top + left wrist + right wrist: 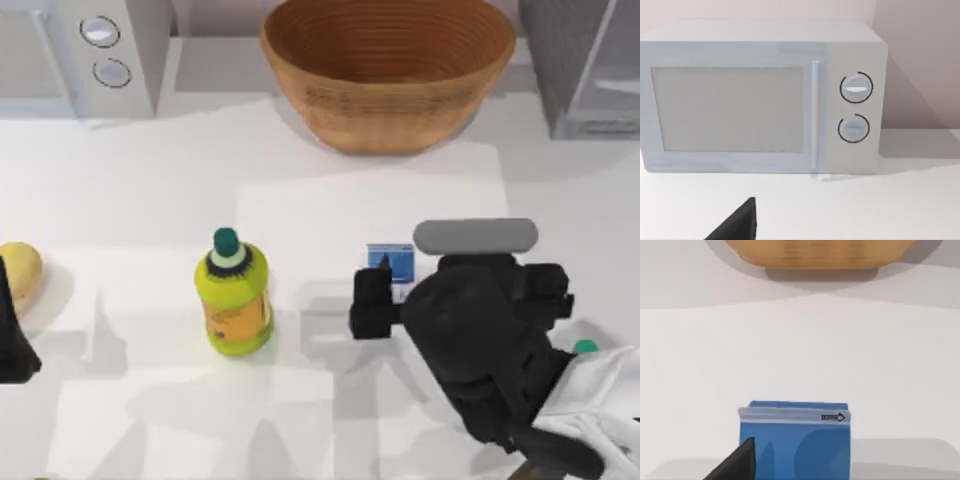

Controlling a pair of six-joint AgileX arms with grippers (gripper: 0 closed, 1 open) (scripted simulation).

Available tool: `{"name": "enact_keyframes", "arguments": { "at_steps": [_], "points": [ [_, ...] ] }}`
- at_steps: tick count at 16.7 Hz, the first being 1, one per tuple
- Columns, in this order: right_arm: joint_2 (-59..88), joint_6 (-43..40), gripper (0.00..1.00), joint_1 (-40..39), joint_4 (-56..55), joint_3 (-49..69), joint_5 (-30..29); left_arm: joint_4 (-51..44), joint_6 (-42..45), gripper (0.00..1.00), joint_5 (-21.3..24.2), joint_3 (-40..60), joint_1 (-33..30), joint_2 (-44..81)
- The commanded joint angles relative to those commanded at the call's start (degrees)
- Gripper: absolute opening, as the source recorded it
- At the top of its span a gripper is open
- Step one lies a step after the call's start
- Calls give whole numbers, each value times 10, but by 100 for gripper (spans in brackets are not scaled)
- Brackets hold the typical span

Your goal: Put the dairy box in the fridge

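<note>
At centre right, the right gripper (385, 295) hovers by the milk carton (392, 263), jaw state unclear; it should straddle the carton squarely before closing, fridge (590, 60) upper right.

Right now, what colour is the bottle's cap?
Dark green, on the yellow-green bottle; clearest in the top view.

one carton (391, 263), one bottle (236, 296), one basket (388, 70)
</note>
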State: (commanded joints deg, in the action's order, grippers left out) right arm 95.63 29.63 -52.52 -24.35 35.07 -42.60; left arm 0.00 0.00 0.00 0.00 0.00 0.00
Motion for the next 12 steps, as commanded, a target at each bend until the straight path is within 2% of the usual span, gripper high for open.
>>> {"name": "enact_keyframes", "arguments": {
  "at_steps": [6,12],
  "points": [
    [178,28,100,-42,-73,71,-81,0,0,100,0,0,0,0],
    [196,33,100,-44,-86,79,-91,0,0,100,0,0,0,0]
  ]
}}
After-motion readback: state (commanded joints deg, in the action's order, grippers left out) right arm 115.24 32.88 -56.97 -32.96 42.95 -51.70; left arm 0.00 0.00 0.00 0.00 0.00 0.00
